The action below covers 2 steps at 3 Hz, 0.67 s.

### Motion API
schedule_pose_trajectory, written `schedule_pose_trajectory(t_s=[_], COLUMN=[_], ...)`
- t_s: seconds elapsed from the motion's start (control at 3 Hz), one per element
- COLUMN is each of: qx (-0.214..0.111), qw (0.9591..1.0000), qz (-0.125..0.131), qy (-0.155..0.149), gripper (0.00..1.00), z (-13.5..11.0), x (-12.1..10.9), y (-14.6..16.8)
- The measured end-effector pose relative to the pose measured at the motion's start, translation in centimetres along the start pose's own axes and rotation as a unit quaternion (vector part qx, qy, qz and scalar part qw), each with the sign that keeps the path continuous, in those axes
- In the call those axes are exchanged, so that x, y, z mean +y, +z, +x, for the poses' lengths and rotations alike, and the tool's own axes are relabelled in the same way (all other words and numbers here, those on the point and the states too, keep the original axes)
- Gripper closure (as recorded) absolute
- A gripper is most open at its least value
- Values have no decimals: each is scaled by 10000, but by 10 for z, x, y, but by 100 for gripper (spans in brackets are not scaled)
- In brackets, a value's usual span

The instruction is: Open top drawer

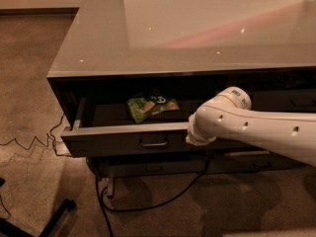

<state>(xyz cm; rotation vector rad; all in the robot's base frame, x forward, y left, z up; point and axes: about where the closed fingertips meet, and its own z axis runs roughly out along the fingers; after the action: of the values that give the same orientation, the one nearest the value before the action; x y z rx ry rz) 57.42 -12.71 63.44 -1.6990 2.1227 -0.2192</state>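
- One wide dark grey top drawer [113, 143] with a flat front stands pulled out of the cabinet at the centre left of the frame, its front well forward of the cabinet face.
- One small rectangular loop handle [153, 143] sits at the middle of that front, and nothing touches it.
- One green crinkled snack packet [150, 106] lies flat inside the open drawer, towards the back, just left of the arm.
- One white jointed robot arm [256, 127] reaches in from the right edge of the frame and bends down at the drawer's front rim.
- The tool [193, 136] is at the arm's end, right of the handle and against the upper edge of the drawer front. The wrist hides it, so I cannot tell whether it is released, clenched or grasping the rim.
- One glossy grey counter [197, 28] fills the upper part of the frame above the drawer, with spots of light reflected on it.
- One shallower dark drawer [163, 168] lies closed below the open one.
- More dark drawers of the neighbouring stack [296, 102] show closed at the right, behind the arm.
- One black cable [148, 207] loops over the brown carpet floor [29, 83] below the cabinet, in the lower centre.
- One thin dark wire [24, 144] zigzags along the floor from the left edge towards the cabinet's corner.
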Motion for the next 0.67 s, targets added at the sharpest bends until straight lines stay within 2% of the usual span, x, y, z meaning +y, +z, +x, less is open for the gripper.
schedule_pose_trajectory(t_s=[0.67], qx=[0], qw=[10000], qz=[0], qy=[0], gripper=[12], z=[0], x=[0], y=[0])
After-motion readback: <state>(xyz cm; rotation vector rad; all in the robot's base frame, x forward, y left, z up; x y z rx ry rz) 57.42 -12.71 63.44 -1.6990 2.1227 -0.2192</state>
